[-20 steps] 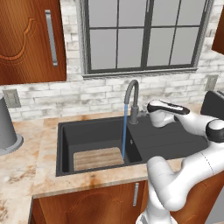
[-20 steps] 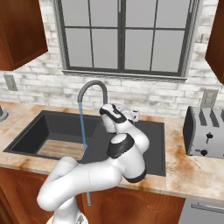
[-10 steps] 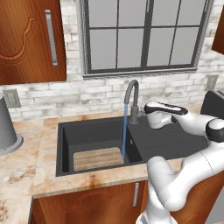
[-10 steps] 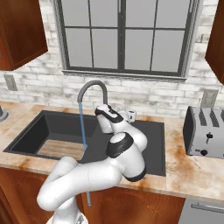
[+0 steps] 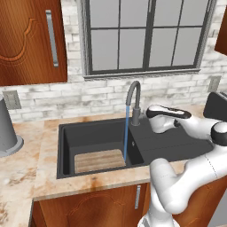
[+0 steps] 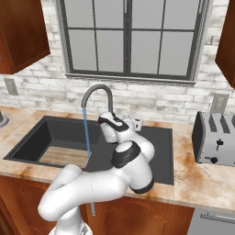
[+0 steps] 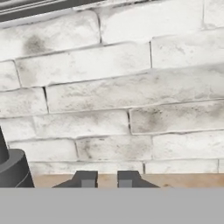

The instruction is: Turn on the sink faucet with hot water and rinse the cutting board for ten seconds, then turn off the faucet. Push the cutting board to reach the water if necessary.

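Your pincer (image 7: 103,179) sits beside the sink faucet (image 5: 133,103) base, fingers drawn narrow with a small gap, nothing between them. Water (image 5: 126,133) runs blue into the sink (image 5: 93,133), landing at the right edge of the cutting board (image 5: 98,160), which lies flat on the basin floor. No labels legible.

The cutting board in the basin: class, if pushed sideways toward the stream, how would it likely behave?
The cutting board looks rigid, so it would probably slide whole. It lies flat on the sink floor, so tipping seems unlikely. Water falls near its edge; wet wood may slip.
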You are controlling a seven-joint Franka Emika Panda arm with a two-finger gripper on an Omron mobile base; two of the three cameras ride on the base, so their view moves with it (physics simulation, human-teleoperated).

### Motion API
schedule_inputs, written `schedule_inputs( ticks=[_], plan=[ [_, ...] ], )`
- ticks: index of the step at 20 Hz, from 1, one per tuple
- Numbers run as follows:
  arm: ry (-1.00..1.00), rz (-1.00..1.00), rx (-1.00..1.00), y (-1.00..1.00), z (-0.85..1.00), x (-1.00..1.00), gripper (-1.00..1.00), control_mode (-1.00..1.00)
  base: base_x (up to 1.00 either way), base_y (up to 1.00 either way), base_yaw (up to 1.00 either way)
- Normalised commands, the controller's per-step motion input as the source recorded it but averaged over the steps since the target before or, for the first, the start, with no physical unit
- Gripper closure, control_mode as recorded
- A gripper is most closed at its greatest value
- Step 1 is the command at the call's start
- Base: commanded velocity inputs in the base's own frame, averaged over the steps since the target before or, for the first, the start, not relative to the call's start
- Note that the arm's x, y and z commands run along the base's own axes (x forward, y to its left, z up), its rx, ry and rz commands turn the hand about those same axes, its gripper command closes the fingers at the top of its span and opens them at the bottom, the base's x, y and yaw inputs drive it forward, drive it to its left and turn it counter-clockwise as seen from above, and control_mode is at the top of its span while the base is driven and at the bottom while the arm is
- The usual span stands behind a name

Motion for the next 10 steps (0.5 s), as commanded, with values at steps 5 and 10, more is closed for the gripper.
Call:
schedule_inputs(
  ticks=[5,10],
  plan=[
    [0.01,0.00,0.00,-0.32,0.00,-0.31,1.00,-1.00,0.00,0.00,0.00],
    [0.02,0.00,0.00,-0.25,0.00,-0.26,1.00,-1.00,0.00,0.00,0.00]
  ],
)
